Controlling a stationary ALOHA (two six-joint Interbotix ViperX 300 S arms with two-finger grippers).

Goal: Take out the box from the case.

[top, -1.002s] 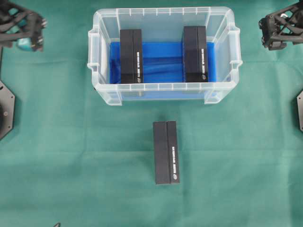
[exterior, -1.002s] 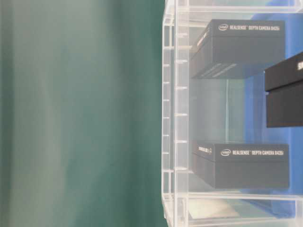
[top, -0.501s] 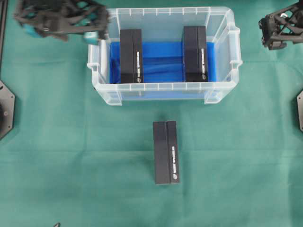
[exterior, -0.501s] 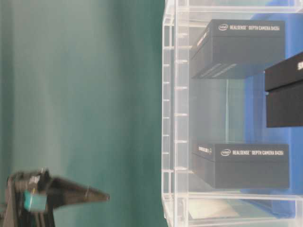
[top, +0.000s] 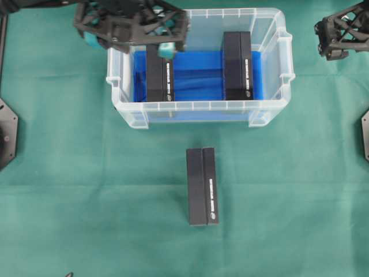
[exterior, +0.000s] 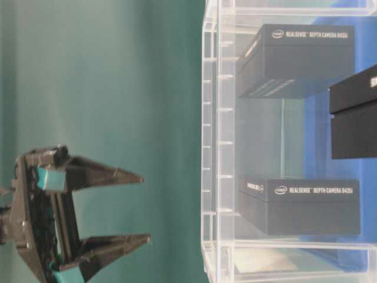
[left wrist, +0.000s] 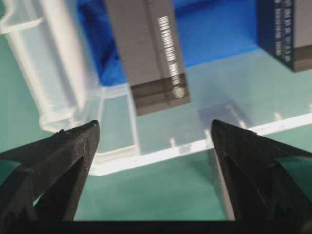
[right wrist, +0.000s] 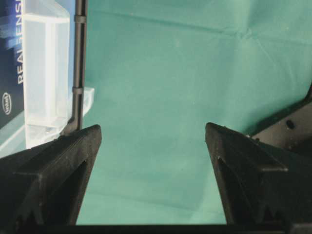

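- While the left gripper (top: 163, 38) hangs spread over the case's (top: 199, 107) far-left corner, two boxes lie inside.
- Right gripper (right wrist: 153, 136): spread, far right.

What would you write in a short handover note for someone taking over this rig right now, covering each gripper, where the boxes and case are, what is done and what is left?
Left gripper: open, empty, above the back-left part of the case, over the left box.
Right gripper: open, empty, parked off the case's right end, over the green cloth.
Boxes: two black boxes lie in the case on its blue lining, the left box and the right box. A third box lies on the cloth in front of the case.
Done: one box is already outside.
Left: probably lower the left gripper, grip the left box, lift it out; the right box likely follows.
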